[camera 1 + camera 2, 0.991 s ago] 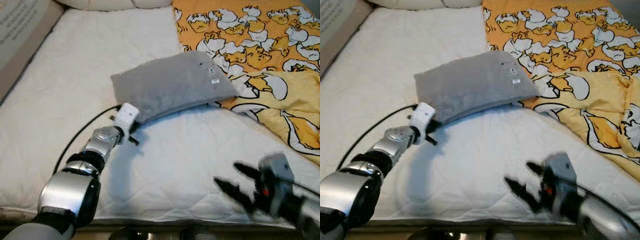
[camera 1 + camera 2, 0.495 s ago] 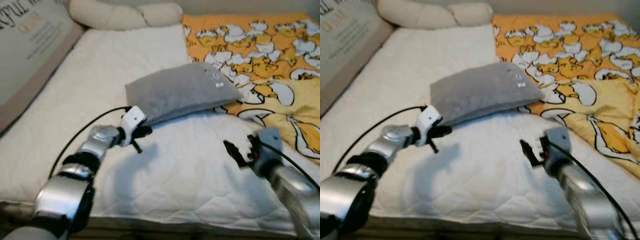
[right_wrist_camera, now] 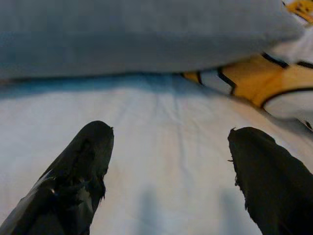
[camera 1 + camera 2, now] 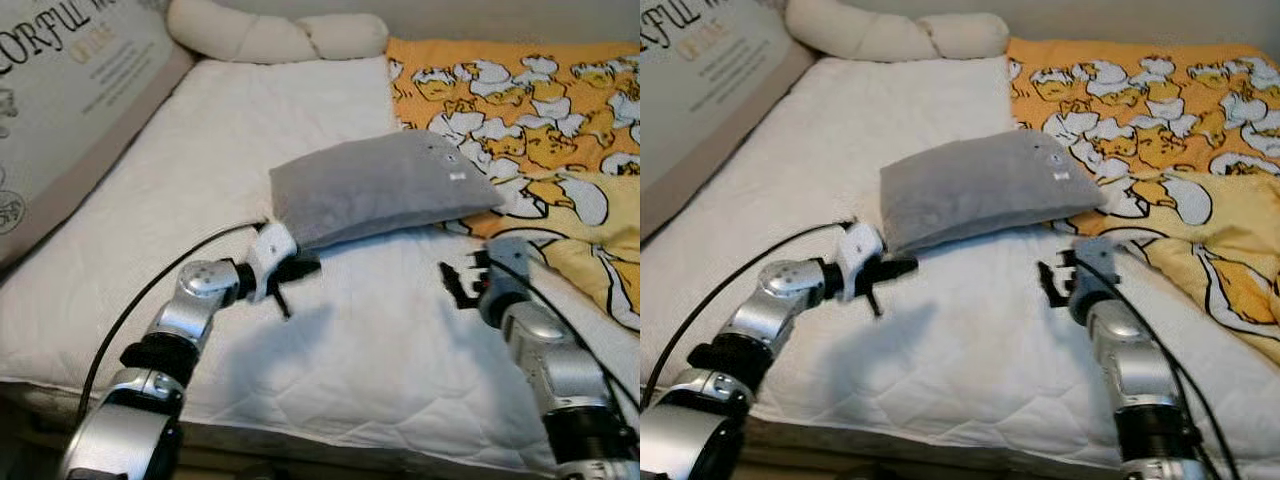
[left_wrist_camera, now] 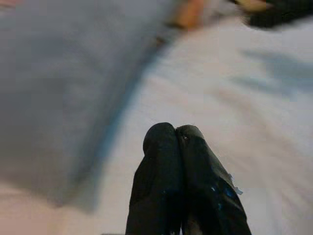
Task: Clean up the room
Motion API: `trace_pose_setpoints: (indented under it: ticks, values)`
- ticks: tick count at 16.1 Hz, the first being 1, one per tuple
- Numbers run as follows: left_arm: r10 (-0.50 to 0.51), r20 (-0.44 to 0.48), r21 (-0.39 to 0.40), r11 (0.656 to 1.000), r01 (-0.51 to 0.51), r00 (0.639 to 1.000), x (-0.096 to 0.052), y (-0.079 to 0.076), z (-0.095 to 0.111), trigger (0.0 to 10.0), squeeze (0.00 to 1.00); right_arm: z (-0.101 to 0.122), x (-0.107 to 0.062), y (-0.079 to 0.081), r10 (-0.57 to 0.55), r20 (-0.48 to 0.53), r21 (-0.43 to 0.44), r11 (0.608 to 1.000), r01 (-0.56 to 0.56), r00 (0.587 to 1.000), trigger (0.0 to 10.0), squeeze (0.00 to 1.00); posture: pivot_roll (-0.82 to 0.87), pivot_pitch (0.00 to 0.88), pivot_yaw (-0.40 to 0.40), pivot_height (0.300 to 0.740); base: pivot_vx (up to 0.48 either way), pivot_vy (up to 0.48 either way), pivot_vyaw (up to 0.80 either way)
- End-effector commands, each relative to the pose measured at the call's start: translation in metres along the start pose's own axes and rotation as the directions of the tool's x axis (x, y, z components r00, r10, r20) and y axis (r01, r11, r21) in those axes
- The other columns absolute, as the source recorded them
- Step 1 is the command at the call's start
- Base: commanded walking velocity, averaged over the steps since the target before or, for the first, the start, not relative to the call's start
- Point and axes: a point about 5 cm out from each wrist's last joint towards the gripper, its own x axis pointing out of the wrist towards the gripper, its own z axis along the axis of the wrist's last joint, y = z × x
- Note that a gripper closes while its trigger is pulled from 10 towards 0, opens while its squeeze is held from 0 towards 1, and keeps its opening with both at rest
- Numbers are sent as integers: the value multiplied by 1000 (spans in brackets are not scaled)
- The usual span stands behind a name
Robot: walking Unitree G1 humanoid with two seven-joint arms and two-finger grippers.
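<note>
A grey pillow (image 4: 385, 185) lies across the white mattress (image 4: 250, 130), its right end resting on the orange duck-print blanket (image 4: 540, 110). My left gripper (image 4: 305, 267) is shut and empty. It hovers just in front of the pillow's near left corner, and the left wrist view has the two fingers (image 5: 161, 147) pressed together beside the pillow (image 5: 63, 88). My right gripper (image 4: 458, 275) is open just in front of the pillow's right end. Its wrist view faces the pillow's edge (image 3: 137, 34) and a strip of blanket (image 3: 234, 78).
A long beige bolster (image 4: 280, 35) lies along the head of the bed. A large printed board (image 4: 60, 110) leans along the left side. The blanket covers the right part of the bed. White mattress spreads in front of the pillow.
The camera has tilted up and shifted. My right arm has reached forward from the bed's front edge to the pillow's right end. The left gripper stays by the pillow's near corner.
</note>
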Motion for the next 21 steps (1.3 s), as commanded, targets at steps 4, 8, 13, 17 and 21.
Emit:
trace_pose_setpoints:
  ticks: [4, 8, 13, 17, 21]
  values:
    - [244, -12, -71, 967, -244, 970, -3, 16, -5, 10000, 1000, -4, -14, 5, 77, 75, 21, 997, -79, 994, 10000, 0, -132, 0, 55, 740, 0, 0, 0]
    - [225, -43, -64, 972, -227, 973, 10, 12, -5, 10000, 1000, 8, -62, 3, 269, 110, -73, 962, -263, 957, 10000, 0, -237, 0, 93, 740, 0, 0, 0]
    - [216, -79, 8, 976, -216, 973, 12, 14, -6, 10000, 1000, 23, -101, 8, 467, 34, -157, 876, -456, 884, 10000, 0, -261, 0, 79, 740, 0, 0, 0]
    - [223, -114, -5, 974, -225, 968, 6, 17, -15, 10000, 1000, 25, -126, 24, 534, -14, -152, 834, -530, 845, 10000, 0, -285, 47, 82, 740, 0, 0, 0]
    - [251, -102, -46, 965, -257, 963, 11, 16, -12, 10000, 1000, 29, -140, 35, 538, -21, -114, 836, -536, 843, 10000, 0, -282, 111, 71, 740, 0, 0, 0]
